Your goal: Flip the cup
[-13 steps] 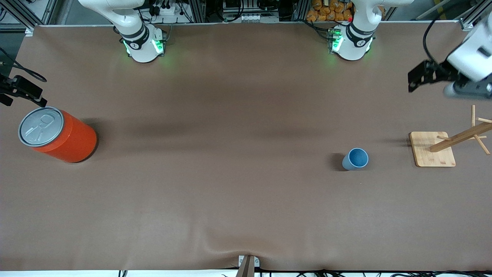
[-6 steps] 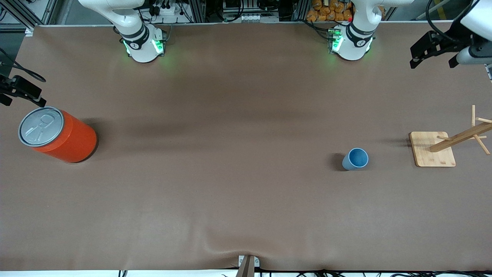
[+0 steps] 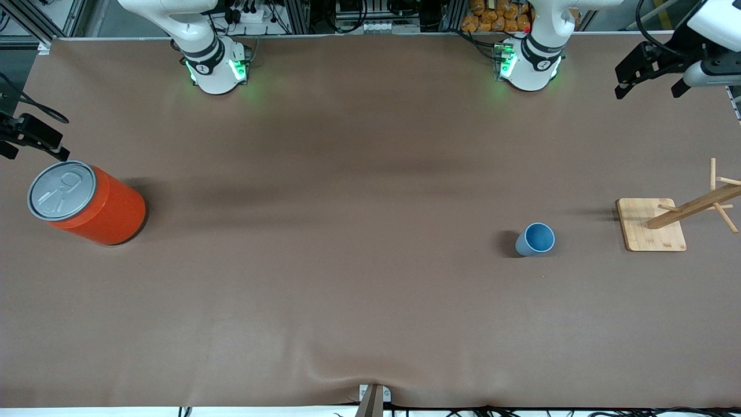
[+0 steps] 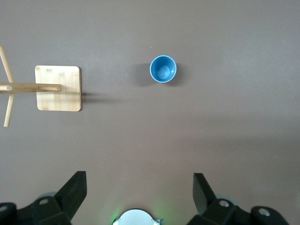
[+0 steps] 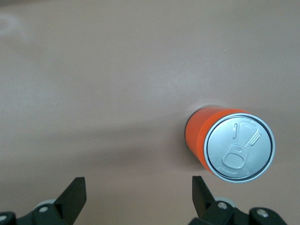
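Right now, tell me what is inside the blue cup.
Nothing shows inside the cup: it stands mouth up, and the left wrist view looks straight down onto its bare, darker blue bottom. In the front view its near wall hides part of the inside.

You have 1 brown-covered table (image 3: 347, 289) carrying 3 things. The light-blue cup (image 3: 535, 239) stands mouth-up toward the left arm's end, beside the wooden peg rack (image 3: 651, 224) on its square base. The orange can (image 3: 87, 202) stands upright at the right arm's end.
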Robot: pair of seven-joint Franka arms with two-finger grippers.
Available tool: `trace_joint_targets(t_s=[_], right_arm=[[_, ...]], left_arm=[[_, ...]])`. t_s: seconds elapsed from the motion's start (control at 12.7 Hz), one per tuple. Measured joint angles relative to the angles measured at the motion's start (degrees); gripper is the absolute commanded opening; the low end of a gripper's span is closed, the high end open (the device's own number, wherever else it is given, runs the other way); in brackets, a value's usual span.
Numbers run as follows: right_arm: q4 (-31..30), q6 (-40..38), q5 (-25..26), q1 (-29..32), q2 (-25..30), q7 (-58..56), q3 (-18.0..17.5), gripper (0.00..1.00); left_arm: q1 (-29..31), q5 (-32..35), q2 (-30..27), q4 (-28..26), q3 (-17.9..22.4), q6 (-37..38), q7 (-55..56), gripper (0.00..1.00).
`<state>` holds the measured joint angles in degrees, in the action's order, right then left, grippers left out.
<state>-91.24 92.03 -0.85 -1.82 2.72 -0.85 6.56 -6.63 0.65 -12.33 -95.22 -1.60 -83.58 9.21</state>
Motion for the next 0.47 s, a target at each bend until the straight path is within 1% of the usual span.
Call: trace_joint_targets(t_s=[0.24, 0.47], right_arm=[[-0.01, -0.45, 0.00, -0.01, -0.02, 0.00, -0.91, 1.00], [-0.01, -0.42, 0.00, -0.01, -0.03, 0.69, -3.32, 1.00]], left_arm=[[0.79, 0.00, 1.49, -0.20, 0.08, -1.12, -0.06, 1.00], [0.80, 0.00, 4.63, 2.41, 0.09, -2.03, -0.07, 1.00]])
